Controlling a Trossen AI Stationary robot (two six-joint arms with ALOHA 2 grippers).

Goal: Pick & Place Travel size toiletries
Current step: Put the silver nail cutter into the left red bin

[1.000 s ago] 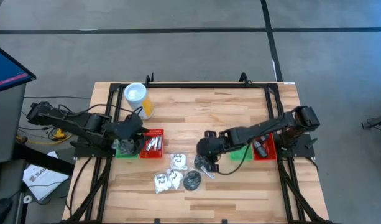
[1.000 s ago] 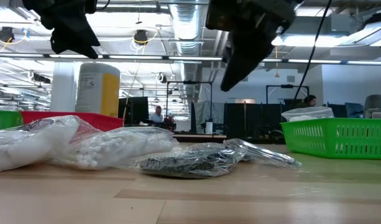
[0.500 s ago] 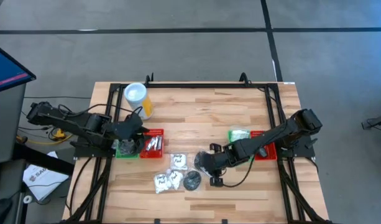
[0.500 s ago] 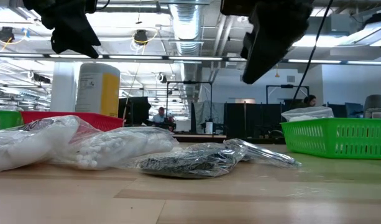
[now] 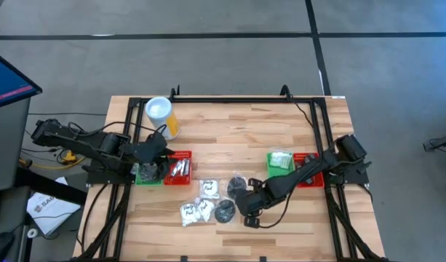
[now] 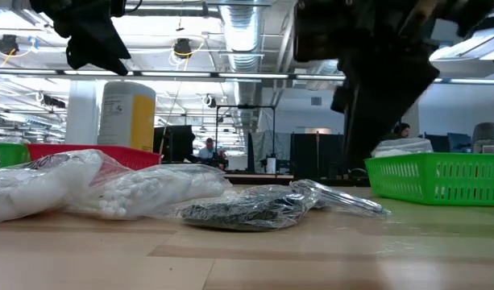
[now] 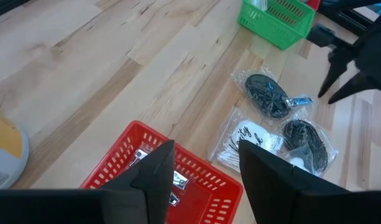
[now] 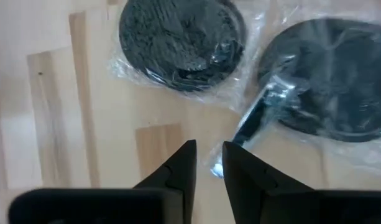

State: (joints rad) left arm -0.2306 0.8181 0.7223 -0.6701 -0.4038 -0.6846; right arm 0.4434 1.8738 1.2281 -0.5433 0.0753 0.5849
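Front-centre of table | your right gripper hangs over two bagged black discs, fingers slightly parted, empty | discs lie just ahead of the fingertips | left gripper about half open above red tray, farther off.

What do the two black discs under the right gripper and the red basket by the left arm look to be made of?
Black discs: seemingly coarse mesh or fibre, matte and grainy, each sealed in glossy clear plastic film that crinkles and glints. Red basket: likely moulded plastic, judging by its uniform colour and slotted lattice walls.
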